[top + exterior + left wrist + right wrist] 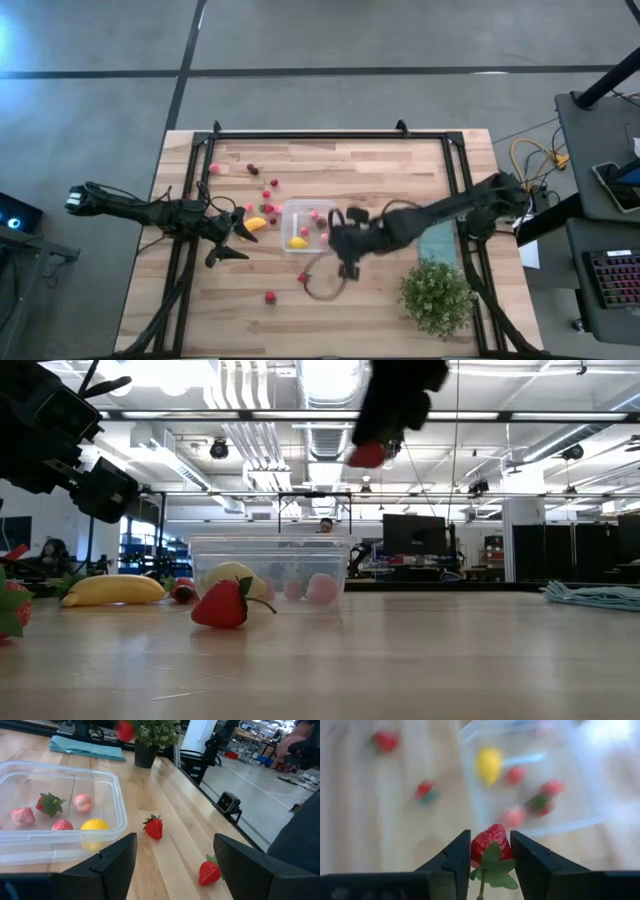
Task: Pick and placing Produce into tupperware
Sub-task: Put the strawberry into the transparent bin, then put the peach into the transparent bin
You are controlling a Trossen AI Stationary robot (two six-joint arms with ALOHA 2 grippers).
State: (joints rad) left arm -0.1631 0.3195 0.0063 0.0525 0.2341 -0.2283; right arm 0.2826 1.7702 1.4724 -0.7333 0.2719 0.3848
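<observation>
My right end effector (490, 851) is clamped on a red strawberry with green leaves (491, 846), held between its two dark fingers (456, 856). It hangs above the pale wooden bench (380, 170), just beside the near edge of the clear, rounded-corner plastic tupperware box (308, 225). Seen level across the bench, the held strawberry (366, 456) sits high in the air, above the box (268, 568) and apart from it.

The box (60, 815) holds a yellow lemon (94, 826), several pink and red berries (82, 802) and one strawberry with a green leafy cap (49, 803).

My left end effector (232, 240) rests low over the bench on the box's left side, its fingers (116, 865) spread apart with nothing between them. Just beside it lies an orange-yellow curved banana-like piece (256, 224).

Loose produce remains on the bench: two red strawberries (154, 827) outside the box wall, and small red and dark red berries (268, 194) scattered towards the far left corner. One more red piece (270, 296) lies near the front edge.

A green bushy potted plant (436, 294) stands at the front right of the bench, with a flat teal cloth (438, 242) just behind it, partly under my right arm.
</observation>
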